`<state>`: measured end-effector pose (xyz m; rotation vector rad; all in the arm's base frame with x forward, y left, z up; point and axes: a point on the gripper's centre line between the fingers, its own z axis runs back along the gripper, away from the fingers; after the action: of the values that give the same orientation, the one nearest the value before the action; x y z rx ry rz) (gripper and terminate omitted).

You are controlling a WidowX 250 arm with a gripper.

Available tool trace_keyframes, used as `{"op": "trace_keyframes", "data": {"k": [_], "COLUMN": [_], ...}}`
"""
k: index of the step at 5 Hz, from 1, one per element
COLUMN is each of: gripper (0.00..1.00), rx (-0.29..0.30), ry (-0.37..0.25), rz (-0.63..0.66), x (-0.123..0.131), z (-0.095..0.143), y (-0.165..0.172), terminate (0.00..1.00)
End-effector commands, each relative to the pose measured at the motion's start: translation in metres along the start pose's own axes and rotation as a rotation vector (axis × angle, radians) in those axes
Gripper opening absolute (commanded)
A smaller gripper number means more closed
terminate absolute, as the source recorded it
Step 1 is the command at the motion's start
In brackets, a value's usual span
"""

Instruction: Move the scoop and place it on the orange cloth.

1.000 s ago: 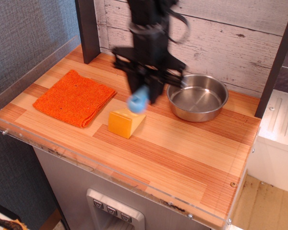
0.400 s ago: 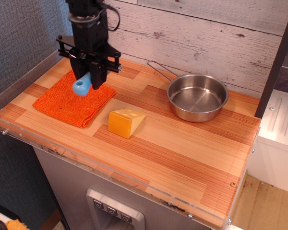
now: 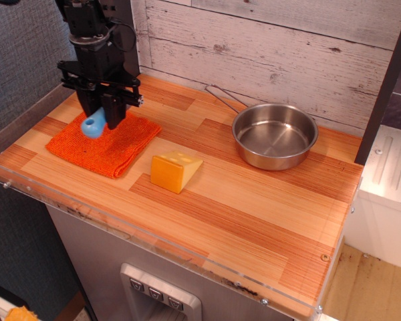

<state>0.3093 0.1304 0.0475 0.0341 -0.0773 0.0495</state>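
Observation.image shows the gripper [image 3: 99, 115] closed on the scoop [image 3: 93, 125], whose blue handle end pokes out below the fingers. It hangs directly over the cloth [image 3: 105, 142], toward the cloth's far-left part; whether the scoop touches the fabric I cannot tell. The handle points down and slightly near-left. Judging from this, only a short descent and release remain. Cloth extends to the right and near side; the table [image 3: 254, 207] edge lies close on the left, the cheese [image 3: 176, 170] well right.
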Motion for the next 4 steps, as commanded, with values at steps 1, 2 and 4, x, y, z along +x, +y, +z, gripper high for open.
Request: {"op": "trace_keyframes", "data": {"k": [1,2,4], "gripper": [0.0,1.0,1.0], "rx": [0.026,0.037,0.059], "ry": [-0.031,-0.022,-0.001], "rz": [0.008,-0.043,-0.1], "x": [-0.002,0.0,0.004], "z": [0.005,0.008,0.022], "y": [0.011,0.008,-0.007], "terminate": [0.0,0.0,0.0]}}
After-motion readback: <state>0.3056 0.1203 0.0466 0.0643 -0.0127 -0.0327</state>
